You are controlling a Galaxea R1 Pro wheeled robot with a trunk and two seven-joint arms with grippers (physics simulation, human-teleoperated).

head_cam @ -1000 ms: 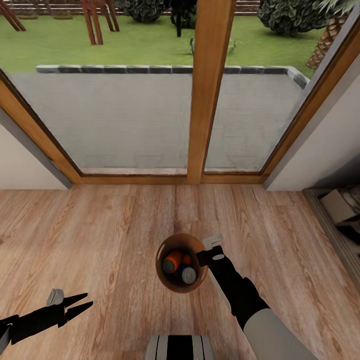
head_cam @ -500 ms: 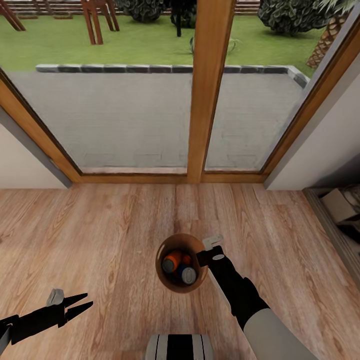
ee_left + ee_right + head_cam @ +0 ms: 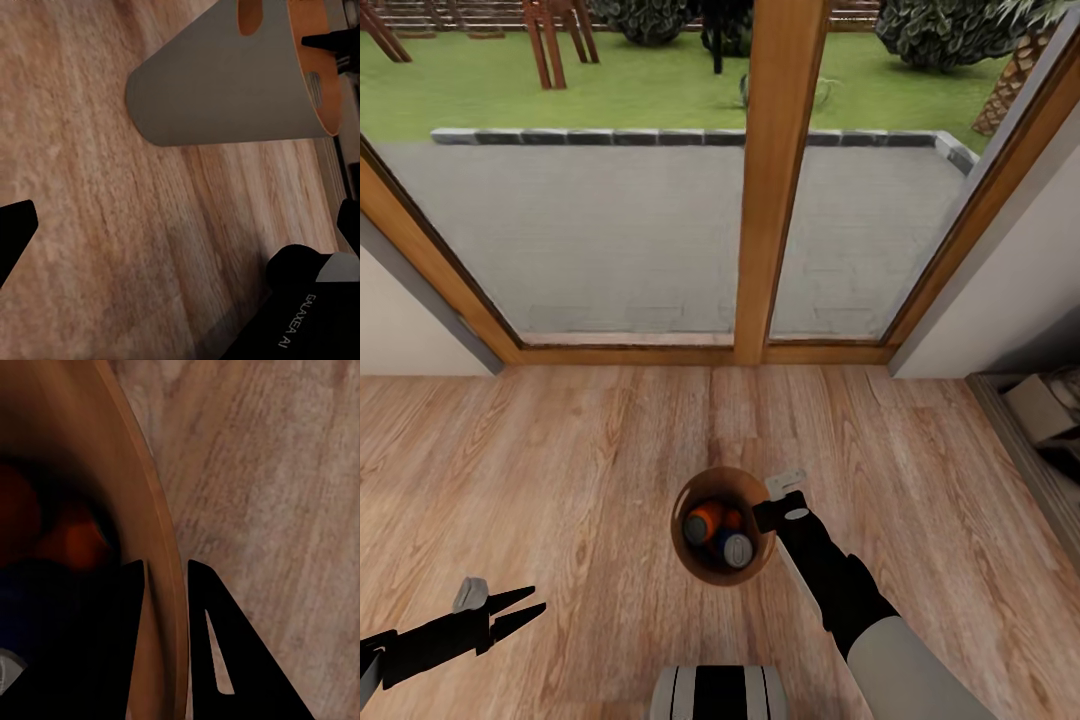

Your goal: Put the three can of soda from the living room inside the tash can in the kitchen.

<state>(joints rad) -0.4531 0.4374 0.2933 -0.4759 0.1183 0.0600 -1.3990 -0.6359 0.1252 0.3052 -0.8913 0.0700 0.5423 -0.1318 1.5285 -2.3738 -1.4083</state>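
The right hand (image 3: pixel 784 497) is clamped on the rim of the round tapered copper-lined bin (image 3: pixel 690 555) on the wood floor (image 3: pixel 560 470) before the glass door (image 3: pixel 610 240), orange soda cans (image 3: pixel 705 520) inside; the left hand (image 3: pixel 520 607), beside the bin, hangs spread and empty. It looks like the carrying step: next, I'd say, lift it level and head for the kitchen

Light wood floor (image 3: pixel 560 470) stretched below a wood-framed glass door (image 3: pixel 775 180); beyond the door, grey patio (image 3: pixel 610 240), stone kerb (image 3: pixel 590 137), lawn (image 3: pixel 640 85), shrubs (image 3: pixel 935 30).

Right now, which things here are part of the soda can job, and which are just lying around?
Job: trash can; soda cans inside it; right gripper, straddling its rim.
Just around: left gripper, open; glass doors; wood floor; cluttered shelf.
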